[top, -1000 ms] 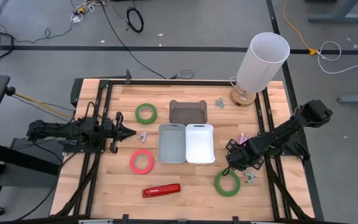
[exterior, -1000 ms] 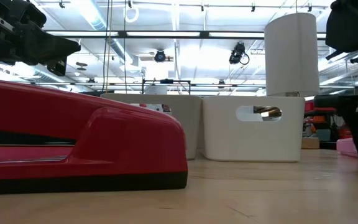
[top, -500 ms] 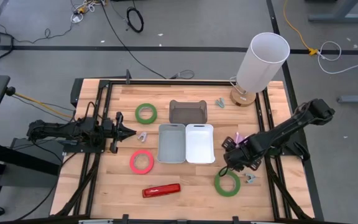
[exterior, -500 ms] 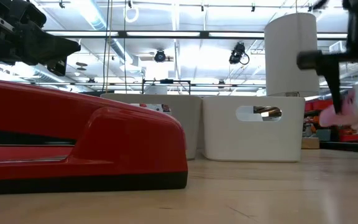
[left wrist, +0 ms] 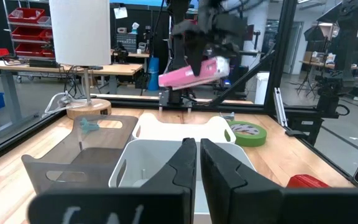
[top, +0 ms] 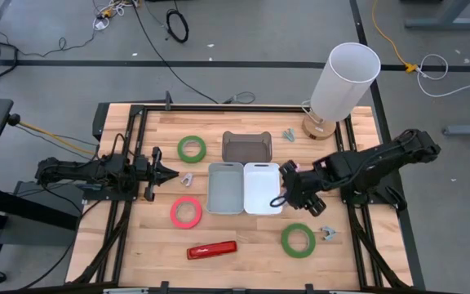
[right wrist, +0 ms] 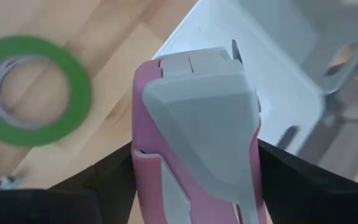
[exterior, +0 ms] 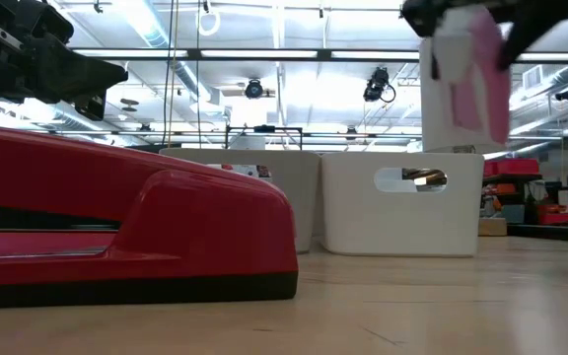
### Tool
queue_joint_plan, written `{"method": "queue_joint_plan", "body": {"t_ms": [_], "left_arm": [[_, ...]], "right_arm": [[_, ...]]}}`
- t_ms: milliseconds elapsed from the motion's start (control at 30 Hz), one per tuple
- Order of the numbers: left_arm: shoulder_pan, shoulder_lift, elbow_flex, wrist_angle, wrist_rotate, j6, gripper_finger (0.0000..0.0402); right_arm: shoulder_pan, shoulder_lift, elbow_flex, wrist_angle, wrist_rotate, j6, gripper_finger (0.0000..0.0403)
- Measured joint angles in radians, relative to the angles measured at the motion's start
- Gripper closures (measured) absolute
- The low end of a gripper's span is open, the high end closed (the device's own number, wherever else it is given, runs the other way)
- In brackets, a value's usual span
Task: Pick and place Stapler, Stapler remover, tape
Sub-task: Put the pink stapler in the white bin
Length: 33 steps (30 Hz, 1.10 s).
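R claw [top: 287, 186] clamped on pink stapler [right wrist: 194, 124], up off bench [top: 251, 237], at white bin [top: 261, 188] edge.
Grey bin [top: 225, 188] touches white one; green tape [top: 299, 240] near; red stapler [top: 212, 249] and red tape [top: 186, 212] apart. L claw [top: 172, 172] together, idle by small remover [top: 187, 178].

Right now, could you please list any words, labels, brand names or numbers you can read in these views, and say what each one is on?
No text can be read in any view.
Pink stapler: no marking visible.
Red stapler: plain, no brand showing.
White bin: no label.
Pale marks at the left wrist view's near edge: too blurred to read.
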State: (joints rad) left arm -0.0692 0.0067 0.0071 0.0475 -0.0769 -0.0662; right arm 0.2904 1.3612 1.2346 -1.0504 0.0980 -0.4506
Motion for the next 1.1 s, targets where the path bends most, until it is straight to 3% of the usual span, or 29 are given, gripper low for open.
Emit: {"method": "queue_joint_plan", "body": {"t_ms": [167, 500, 867, 1100], "left_arm": [[0.000, 0.000, 0.000, 0.000, 0.000, 0.000, 0.0374], [0.000, 0.000, 0.000, 0.000, 0.000, 0.000, 0.0374], [0.000, 0.000, 0.000, 0.000, 0.000, 0.000, 0.0374], [0.000, 0.000, 0.000, 0.000, 0.000, 0.000, 0.0374]], "right_arm": [[-0.021, 0.029, 0.044, 0.018, 0.006, -0.105, 0.0120], [-0.030, 0.184, 0.092, 0.045, 0.138, -0.218, 0.0120], [-0.051, 0.345, 0.093, 0.127, 0.196, -0.189, 0.0120], [-0.054, 0.379, 0.093, 0.156, 0.199, -0.209, 0.0120]]}}
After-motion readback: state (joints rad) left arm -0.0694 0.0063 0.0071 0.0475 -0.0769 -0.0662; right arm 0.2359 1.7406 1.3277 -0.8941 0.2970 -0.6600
